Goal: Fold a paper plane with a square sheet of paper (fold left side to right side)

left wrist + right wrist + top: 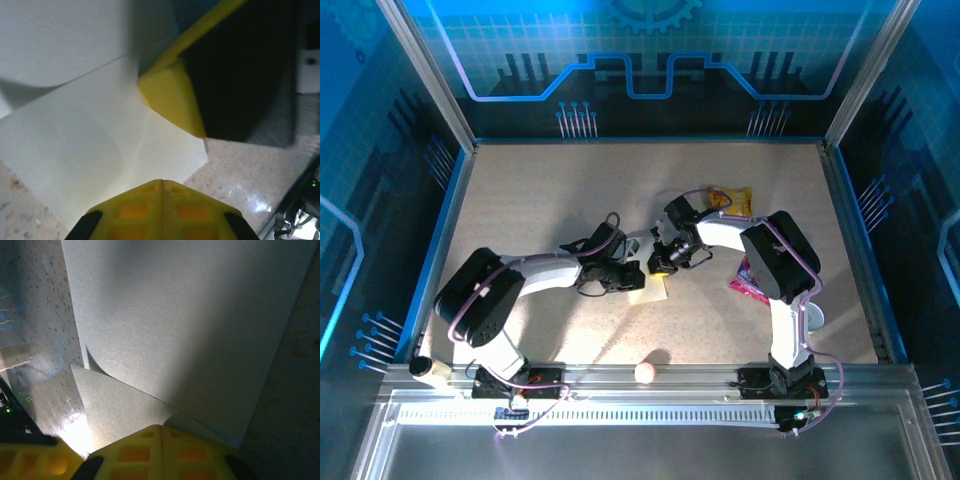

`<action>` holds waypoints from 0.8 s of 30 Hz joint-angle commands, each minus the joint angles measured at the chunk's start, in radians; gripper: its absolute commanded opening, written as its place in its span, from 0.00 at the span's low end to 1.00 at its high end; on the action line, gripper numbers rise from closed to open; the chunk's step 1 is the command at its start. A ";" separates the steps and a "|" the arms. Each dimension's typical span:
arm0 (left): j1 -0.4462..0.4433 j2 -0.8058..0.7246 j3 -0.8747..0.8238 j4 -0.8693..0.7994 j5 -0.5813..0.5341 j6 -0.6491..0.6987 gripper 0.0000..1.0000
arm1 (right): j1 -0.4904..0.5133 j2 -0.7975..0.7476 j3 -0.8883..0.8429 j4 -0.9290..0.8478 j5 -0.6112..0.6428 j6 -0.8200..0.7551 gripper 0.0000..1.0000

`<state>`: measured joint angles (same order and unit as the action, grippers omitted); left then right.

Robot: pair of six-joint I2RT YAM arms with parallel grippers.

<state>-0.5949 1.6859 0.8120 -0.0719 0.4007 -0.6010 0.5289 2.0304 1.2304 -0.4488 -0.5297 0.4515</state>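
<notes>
Square sheet of paper (650,289): white, creased, laid at the middle of the surface (540,200). Left tool (162,195) and right tool (161,434): both closed with nothing gripped, tips set upon the sheet. Yellow snack packet (730,200): placed farther back, right.

The square sheet of paper (65,145) is seen as thin, matt white paper, finely grained and softly creased. The table (240,165) is shown as a smooth, speckled beige surface, with glossy highlights at lower right. The left gripper (162,184) is moulded in matt yellow plastic. The frame rail (670,380), along the bottom, appears to be brushed metal.
</notes>
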 commanded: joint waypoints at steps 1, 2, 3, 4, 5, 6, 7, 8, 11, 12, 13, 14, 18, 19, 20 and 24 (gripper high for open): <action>0.004 0.051 0.049 0.006 0.020 0.024 0.00 | -0.010 0.082 -0.040 -0.047 0.160 0.003 0.00; 0.004 0.067 0.060 0.006 0.019 0.026 0.00 | -0.009 0.082 -0.041 -0.047 0.160 0.005 0.00; 0.004 0.079 0.068 0.010 0.019 0.026 0.00 | -0.009 0.081 -0.042 -0.047 0.160 0.005 0.00; 0.004 0.089 0.074 0.014 0.017 0.024 0.00 | -0.009 0.079 -0.044 -0.047 0.162 0.007 0.00; 0.004 0.099 0.079 0.016 0.012 0.023 0.00 | -0.009 0.077 -0.049 -0.045 0.162 0.007 0.00; 0.004 0.105 0.082 0.018 0.007 0.023 0.00 | -0.009 0.076 -0.051 -0.044 0.163 0.009 0.00; 0.005 0.111 0.082 0.019 0.001 0.023 0.00 | -0.009 0.076 -0.053 -0.043 0.163 0.010 0.00; 0.003 0.117 0.080 0.022 -0.001 0.021 0.00 | -0.009 0.076 -0.057 -0.041 0.161 0.011 0.00; 0.003 0.129 0.061 0.028 -0.005 0.021 0.00 | -0.007 0.074 -0.059 -0.041 0.162 0.013 0.00; 0.001 0.130 0.052 0.028 -0.005 0.020 0.00 | -0.007 0.075 -0.059 -0.041 0.162 0.012 0.00; 0.001 0.130 0.042 0.029 -0.006 0.021 0.00 | -0.007 0.075 -0.059 -0.043 0.164 0.013 0.00; 0.000 0.129 0.030 0.030 -0.004 0.020 0.00 | -0.007 0.076 -0.059 -0.045 0.166 0.013 0.00; -0.012 0.099 -0.017 0.029 -0.003 0.015 0.00 | -0.010 0.077 -0.059 -0.051 0.170 0.009 0.00; -0.014 0.086 -0.030 0.031 -0.002 0.012 0.00 | -0.010 0.079 -0.059 -0.051 0.172 0.010 0.00; -0.016 0.071 -0.045 0.033 -0.002 0.008 0.00 | -0.010 0.080 -0.059 -0.051 0.172 0.009 0.00; -0.020 0.013 -0.097 0.028 -0.001 0.000 0.00 | -0.013 0.082 -0.054 -0.054 0.172 0.007 0.00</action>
<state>-0.6006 1.7363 0.7692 0.0319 0.4042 -0.6014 0.5274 2.0293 1.2247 -0.4412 -0.5320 0.4549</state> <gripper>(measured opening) 0.065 0.061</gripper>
